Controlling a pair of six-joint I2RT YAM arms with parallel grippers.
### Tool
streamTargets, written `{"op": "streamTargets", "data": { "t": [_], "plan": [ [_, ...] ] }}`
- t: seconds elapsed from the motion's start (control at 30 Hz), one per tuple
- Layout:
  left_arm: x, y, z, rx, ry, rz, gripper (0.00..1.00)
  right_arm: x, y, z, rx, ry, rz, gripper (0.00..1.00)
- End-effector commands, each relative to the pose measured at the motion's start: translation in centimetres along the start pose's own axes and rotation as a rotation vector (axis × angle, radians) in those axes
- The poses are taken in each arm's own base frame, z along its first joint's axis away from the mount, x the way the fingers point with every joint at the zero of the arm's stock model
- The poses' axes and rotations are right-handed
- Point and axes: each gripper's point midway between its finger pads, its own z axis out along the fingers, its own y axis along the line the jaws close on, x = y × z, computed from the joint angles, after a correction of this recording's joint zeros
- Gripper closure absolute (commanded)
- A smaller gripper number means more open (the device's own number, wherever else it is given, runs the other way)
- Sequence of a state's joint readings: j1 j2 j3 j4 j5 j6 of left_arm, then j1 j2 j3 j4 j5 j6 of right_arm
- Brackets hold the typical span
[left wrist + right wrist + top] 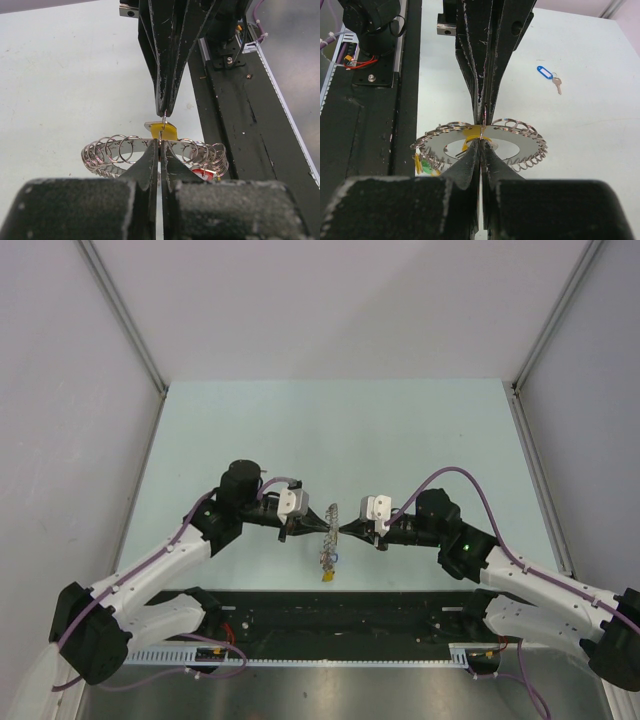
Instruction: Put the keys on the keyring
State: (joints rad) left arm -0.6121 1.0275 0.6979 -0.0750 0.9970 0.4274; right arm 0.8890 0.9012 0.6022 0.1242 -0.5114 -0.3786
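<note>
The keyring (330, 528) hangs above the table between both grippers, edge-on in the top view. It is a flat grey disc (522, 144) fringed with several split rings (112, 147). My left gripper (161, 143) is shut on its rim and also shows in the right wrist view (484, 111). My right gripper (481, 141) is shut on the thin wire ring of the yellow key (163, 131) and holds it against the disc. It also shows in the left wrist view (164, 114). The blue key (547, 74) lies on the table beyond the disc.
Red (202, 173), green (427, 169) and yellow (328, 577) tags hang under the keyring. The black base rail (340, 615) runs along the table's near edge, close under the grippers. The pale green table (330, 430) has grey walls on three sides.
</note>
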Motion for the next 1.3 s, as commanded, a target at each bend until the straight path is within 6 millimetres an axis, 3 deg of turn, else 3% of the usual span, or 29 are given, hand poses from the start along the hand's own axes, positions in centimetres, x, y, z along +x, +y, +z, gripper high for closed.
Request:
{"op": "streamTargets", "data": {
  "t": [0.0, 1.27],
  "plan": [
    [-2.85, 0.51, -0.25, 0.011, -0.053, 0.093, 1.0, -1.51, -0.37, -0.05, 0.015, -0.043, -0.034, 1.0],
    [-2.96, -0.08, -0.15, 0.044, -0.062, 0.089, 0.99, -1.17, -0.33, 0.33, 0.006, -0.036, -0.031, 1.0]
  ]
}}
